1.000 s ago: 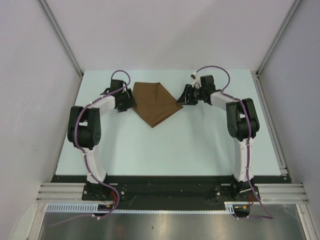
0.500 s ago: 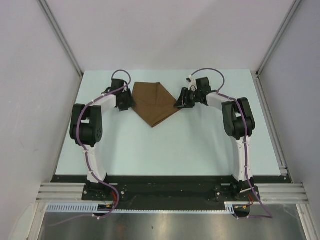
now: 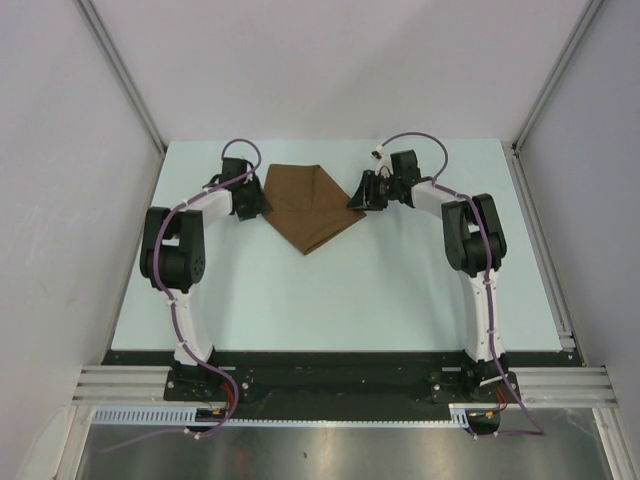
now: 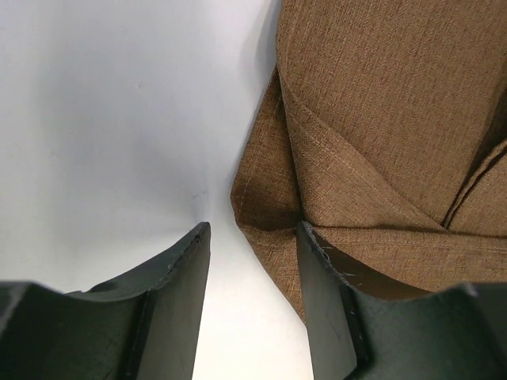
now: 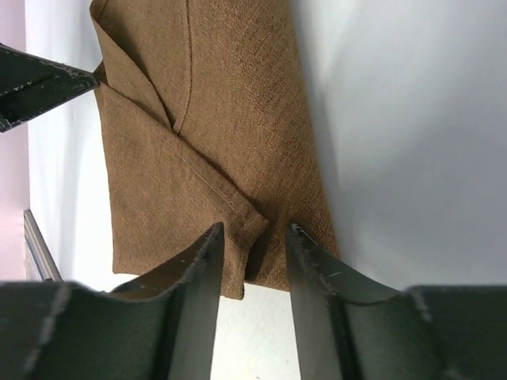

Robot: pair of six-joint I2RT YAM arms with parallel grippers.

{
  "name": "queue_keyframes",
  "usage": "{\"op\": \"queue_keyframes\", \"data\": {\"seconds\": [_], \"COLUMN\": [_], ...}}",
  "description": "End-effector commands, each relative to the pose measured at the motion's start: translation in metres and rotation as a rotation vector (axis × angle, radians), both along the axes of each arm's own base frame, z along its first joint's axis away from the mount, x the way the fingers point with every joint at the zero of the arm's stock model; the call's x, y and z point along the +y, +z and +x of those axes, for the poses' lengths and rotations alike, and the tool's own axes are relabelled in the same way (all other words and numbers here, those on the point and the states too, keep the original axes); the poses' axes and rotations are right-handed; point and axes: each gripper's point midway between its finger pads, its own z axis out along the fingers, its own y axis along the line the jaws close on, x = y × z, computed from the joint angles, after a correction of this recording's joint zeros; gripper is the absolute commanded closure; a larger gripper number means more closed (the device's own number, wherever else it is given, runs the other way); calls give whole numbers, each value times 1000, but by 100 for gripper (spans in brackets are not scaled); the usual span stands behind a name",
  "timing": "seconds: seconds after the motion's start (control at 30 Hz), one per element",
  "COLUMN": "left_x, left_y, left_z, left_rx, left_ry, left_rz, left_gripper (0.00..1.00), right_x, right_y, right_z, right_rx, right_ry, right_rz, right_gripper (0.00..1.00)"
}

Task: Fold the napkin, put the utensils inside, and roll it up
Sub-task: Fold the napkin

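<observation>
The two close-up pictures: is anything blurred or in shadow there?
Left wrist: napkin weave sharp, a soft shadow on the table beside its edge. Right wrist: same crisp weave, another shadow beside the cloth; fingers dark, little detail.

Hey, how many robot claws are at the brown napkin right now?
2. The left claw sits open at the napkin's left corner. The right claw sits open over a folded corner on its right side. No others are visible.

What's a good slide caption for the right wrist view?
Right gripper, jaws apart, straddling a folded corner of the brown napkin.
</observation>
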Motion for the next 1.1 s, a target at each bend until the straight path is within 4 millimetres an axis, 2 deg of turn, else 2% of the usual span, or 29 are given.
{"op": "queue_keyframes", "data": {"seconds": [0.0,0.17,0.23,0.27,0.37,0.57,0.63,0.67,0.7,0.87,1.07], "left_x": [2,1,0,0,0,0,1,2,2,2,-4], "left_y": [14,16,18,18,23,38,44,45,48,47,41], "left_z": [16,16,17,16,17,18,17,18,18,20,24], "left_rx": [-60,-64,-69,-66,-77,-105,-117,-123,-129,-131,-132], "left_ry": [16,10,9,10,12,17,23,27,30,39,35], "left_rz": [-15,-20,-24,-26,-27,-31,-32,-33,-37,-44,-80], "left_gripper": [48,48,48,48,48,48,47,46,46,44,44], "right_x": [13,18,20,20,19,7,5,0,-1,-11,-12], "right_y": [16,17,18,16,20,24,36,30,32,30,33], "right_z": [8,7,6,5,9,3,4,0,0,-7,-5], "right_rx": [-37,-34,-25,-18,-46,-77,-121,-109,-122,-108,-121], "right_ry": [26,42,46,45,36,12,5,-3,-1,-21,-19], "right_rz": [62,95,115,114,133,160,181,182,194,236,246], "right_gripper": [63,71,81,90,100,100,100,100,100,100,100]}}
